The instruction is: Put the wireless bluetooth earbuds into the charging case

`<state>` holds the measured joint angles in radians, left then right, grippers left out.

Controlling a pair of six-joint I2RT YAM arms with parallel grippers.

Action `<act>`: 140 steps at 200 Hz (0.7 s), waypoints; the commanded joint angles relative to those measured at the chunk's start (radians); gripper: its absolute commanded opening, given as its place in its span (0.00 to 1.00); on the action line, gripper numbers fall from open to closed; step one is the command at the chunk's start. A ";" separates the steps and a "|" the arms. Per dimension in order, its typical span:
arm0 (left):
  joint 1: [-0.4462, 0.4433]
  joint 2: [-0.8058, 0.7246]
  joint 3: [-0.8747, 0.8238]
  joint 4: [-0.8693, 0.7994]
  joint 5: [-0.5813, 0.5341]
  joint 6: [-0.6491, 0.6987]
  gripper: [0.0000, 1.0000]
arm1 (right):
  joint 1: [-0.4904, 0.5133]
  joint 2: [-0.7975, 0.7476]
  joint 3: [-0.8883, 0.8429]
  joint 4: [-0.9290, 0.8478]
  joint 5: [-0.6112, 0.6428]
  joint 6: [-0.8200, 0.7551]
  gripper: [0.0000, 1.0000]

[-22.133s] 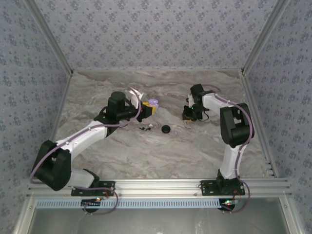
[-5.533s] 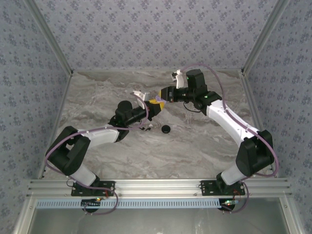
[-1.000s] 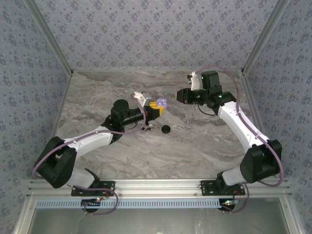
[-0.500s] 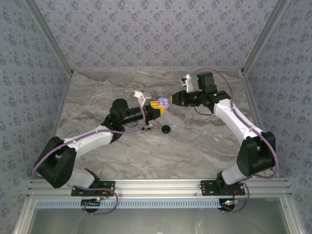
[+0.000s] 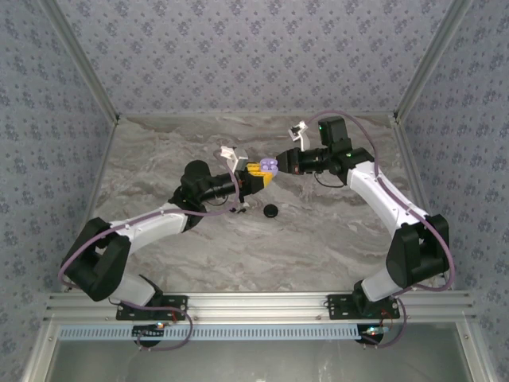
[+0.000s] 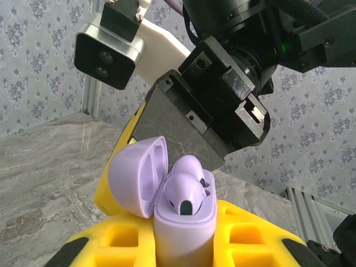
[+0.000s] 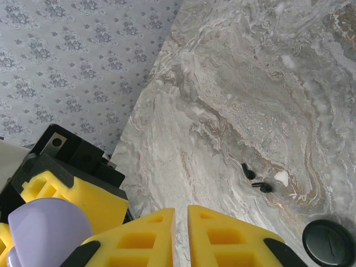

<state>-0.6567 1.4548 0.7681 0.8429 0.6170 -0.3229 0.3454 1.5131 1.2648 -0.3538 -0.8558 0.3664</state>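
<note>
The charging case (image 6: 183, 233), a small lilac shell, stands upright between the yellow pads of my left gripper (image 6: 183, 247), which is shut on it. Its lid (image 6: 136, 178) is hinged open to the left. Two lilac earbuds (image 6: 183, 196) sit side by side in the case's wells. From above, the case (image 5: 269, 165) is held over the middle of the table by the left gripper (image 5: 259, 177). My right gripper (image 5: 283, 161) hovers right beside it, shut, with nothing between its yellow pads (image 7: 181, 233). The lilac lid (image 7: 47, 231) shows at the right wrist view's lower left.
A black round disc (image 5: 271, 211) lies on the marble table (image 5: 318, 231) below the grippers, also seen at the right wrist view's corner as a black disc (image 7: 328, 243). Small black bits (image 7: 256, 179) and a white chip (image 7: 281, 178) lie near it. Patterned walls enclose the table.
The right gripper has moved left, from well apart to right beside the held case. The left gripper has kept its hold and shifted only slightly.
</note>
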 commanded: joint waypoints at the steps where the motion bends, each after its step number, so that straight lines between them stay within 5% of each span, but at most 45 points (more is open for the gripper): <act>1: -0.007 0.027 0.025 0.030 0.021 -0.013 0.10 | 0.009 -0.023 0.022 0.043 -0.082 -0.001 0.15; 140: 0.002 0.010 -0.019 -0.005 -0.044 -0.035 0.10 | -0.009 -0.123 -0.051 0.162 -0.103 0.021 0.14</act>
<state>-0.6594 1.4643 0.7662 0.8864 0.6106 -0.3355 0.3271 1.4429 1.2102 -0.2398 -0.8631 0.3779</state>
